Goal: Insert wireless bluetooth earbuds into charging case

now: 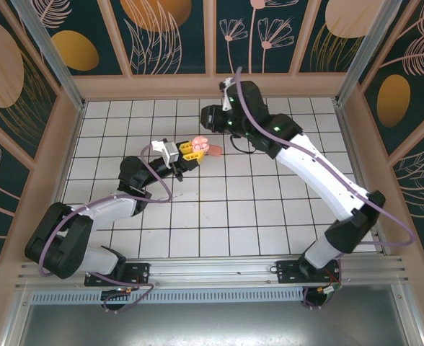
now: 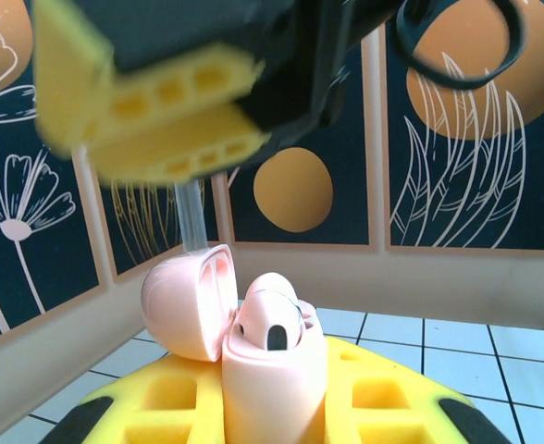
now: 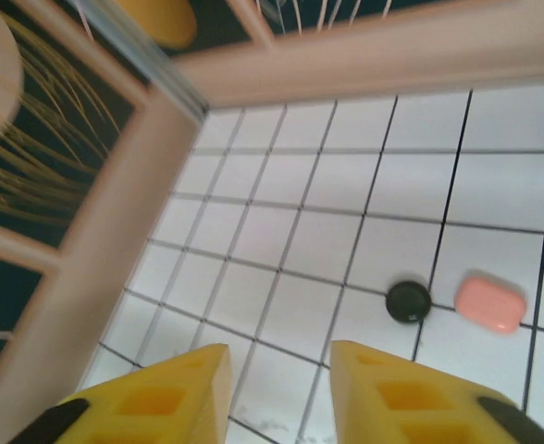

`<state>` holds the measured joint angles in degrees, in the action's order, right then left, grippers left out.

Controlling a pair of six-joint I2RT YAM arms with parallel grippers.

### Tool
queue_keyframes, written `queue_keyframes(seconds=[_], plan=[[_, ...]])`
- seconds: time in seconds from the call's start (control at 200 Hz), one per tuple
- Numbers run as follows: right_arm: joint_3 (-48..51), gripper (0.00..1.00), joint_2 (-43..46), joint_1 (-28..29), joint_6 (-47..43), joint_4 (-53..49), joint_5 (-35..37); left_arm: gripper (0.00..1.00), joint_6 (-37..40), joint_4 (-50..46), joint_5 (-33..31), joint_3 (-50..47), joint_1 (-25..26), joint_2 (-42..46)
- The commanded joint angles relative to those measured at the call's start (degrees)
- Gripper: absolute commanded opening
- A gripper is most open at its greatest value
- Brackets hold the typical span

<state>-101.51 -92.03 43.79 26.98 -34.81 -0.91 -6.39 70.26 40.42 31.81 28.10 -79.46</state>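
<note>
Case (image 2: 272,388) open, bud (image 2: 270,324) seated inside (left wrist)

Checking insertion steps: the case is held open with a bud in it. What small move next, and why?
Probably lower the right fingers to press the bud home: they are apart and empty, and the bud seems to stand above the rim of the case, held open in the left fingers.

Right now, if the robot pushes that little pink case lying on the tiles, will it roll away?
Probably not: the pink case looks flattish and lies on its broad side, so it would likely slide. Its rounded, smooth shell may slip out of a pinch. Being small, it is probably light.
</note>
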Motion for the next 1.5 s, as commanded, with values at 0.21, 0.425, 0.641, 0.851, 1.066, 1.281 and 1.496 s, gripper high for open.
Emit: queue_keyframes(seconds=[0.21, 0.425, 0.641, 0.851, 1.066, 1.281, 1.496], plan=[[-2.57, 0.15, -3.81, 0.43, -2.55, -7.27, -9.35, 0.00, 1.30, -0.66, 1.33, -0.08, 0.29, 1.13], [8.18, 0.10, 4.69, 4.25, -1.49, -7.07, -9.58, 0.00, -0.70, 1.78, -0.99, 0.62, 0.28, -0.49], [19.65, 0.14, 16.30, 1.20, 5.41, -1.57, -2.46, 0.00, -5.41, 5.37, -2.64, 1.05, 0.25, -2.99], [34.63, 0.28, 28.01, -6.21, 13.09, 7.19, 7.07, 0.00, -16.43, 3.73, -6.07, -1.16, 0.38, -4.52], [48.36, 0.34, 30.68, -6.63, 15.43, 10.74, 10.33, 0.00, -29.79, -5.22, -9.75, -3.37, 0.38, -6.93], [55.71, 0.35, 30.86, -6.74, 16.17, 13.98, 11.73, 0.00, -39.21, -19.63, -10.03, 2.51, 0.47, -14.62], [57.38, 0.35, 30.75, -6.74, 15.80, 14.51, 12.05, 0.00, -46.08, -21.35, -11.09, 8.86, 0.47, -25.42]])
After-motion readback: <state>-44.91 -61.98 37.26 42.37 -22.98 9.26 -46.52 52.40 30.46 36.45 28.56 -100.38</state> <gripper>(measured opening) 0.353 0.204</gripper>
